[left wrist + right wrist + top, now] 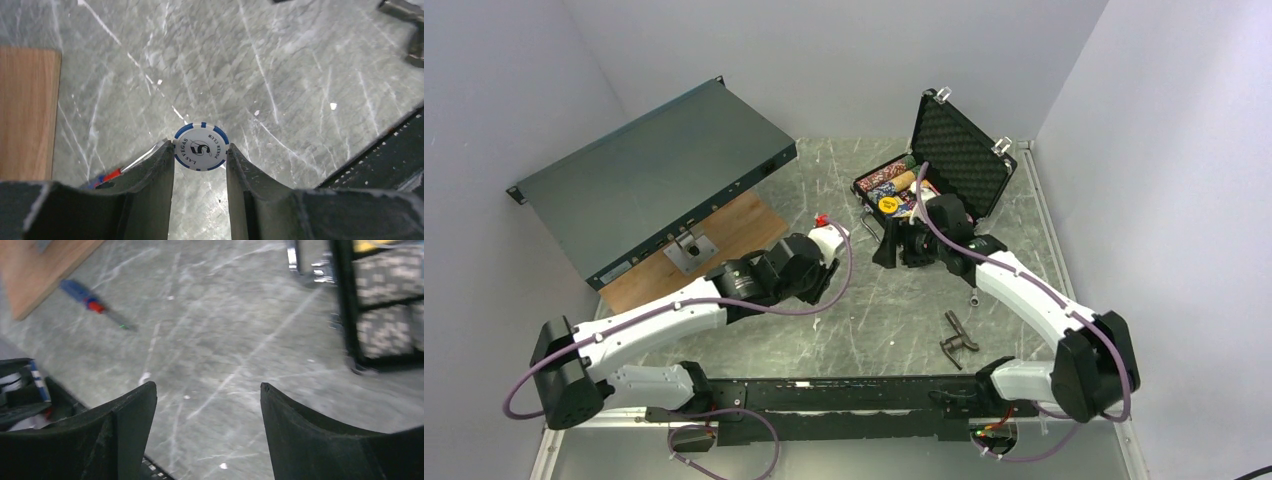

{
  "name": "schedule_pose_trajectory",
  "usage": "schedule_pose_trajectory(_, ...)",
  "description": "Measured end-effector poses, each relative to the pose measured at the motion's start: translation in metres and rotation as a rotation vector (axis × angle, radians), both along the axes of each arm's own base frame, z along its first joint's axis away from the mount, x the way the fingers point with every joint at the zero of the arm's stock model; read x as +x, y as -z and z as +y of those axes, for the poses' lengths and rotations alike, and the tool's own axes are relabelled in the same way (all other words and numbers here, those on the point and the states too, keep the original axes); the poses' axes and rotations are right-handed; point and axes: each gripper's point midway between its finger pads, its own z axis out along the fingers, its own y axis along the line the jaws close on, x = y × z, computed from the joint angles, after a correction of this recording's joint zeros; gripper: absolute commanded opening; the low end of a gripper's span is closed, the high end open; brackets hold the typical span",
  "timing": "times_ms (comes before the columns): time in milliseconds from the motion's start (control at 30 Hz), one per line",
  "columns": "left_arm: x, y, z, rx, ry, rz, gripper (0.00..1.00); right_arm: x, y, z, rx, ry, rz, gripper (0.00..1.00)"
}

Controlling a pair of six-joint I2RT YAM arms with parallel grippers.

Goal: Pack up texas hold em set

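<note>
Table: a grey, scratched, marble-patterned surface (874, 310) carries everything in the scene.
Dark metal tool: it (957, 335) lies on the table near the right arm's base, well apart from the set.
Silver wrench: small, it (973, 297) lies just beyond the dark tool, beside the right forearm.
Left gripper: the left gripper (200, 151) is clamped on a single poker chip, one finger pressing each side of its rim.
Poker chip: white with blue edge marks and a printed "5", it (201, 145) stands on edge between the fingertips, face to the wrist camera. It is out over the bare table, left of the case and not in it. It does not touch the table.
Screwdriver: its red and blue handle (107, 177) shows just beside the left finger, lying on the table.
Right gripper: the right gripper (209, 387) has its fingers wide apart with nothing between them, only the table below. It hangs just in front of the case's near corner.
Wooden board: it (714, 245) lies flat on the left, beyond the left arm.
Black briefcase: it (876, 228) sits open at the far centre of the table.
Rows of chips: multicoloured stacks (882, 180) lie in the case's compartments.
Yellow disc: it (887, 204) rests in the case near its front edge.
Foam-lined lid: it (962, 155) stands raised behind the tray, tilted back to the right.
Grey metal panel: large and flat, it (654, 175) leans tilted over the far end of the board.
</note>
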Motion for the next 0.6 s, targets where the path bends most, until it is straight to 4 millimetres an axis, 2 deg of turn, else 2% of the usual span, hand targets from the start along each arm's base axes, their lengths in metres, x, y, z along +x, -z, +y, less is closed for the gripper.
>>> schedule_pose_trajectory(133,-0.004,-0.015,-0.007,-0.023,0.086,-0.046,0.20,-0.005,-0.011,0.035,0.135,-0.133,0.082,0.79)
schedule_pose_trajectory(300,-0.009,-0.016,-0.009,0.006,0.147,-0.065,0.18,-0.017,-0.034,0.069,0.302,-0.248,0.146,0.76)
schedule_pose_trajectory(600,-0.010,-0.014,-0.014,0.040,0.175,-0.065,0.18,-0.041,-0.055,0.111,0.435,-0.353,0.224,0.71)
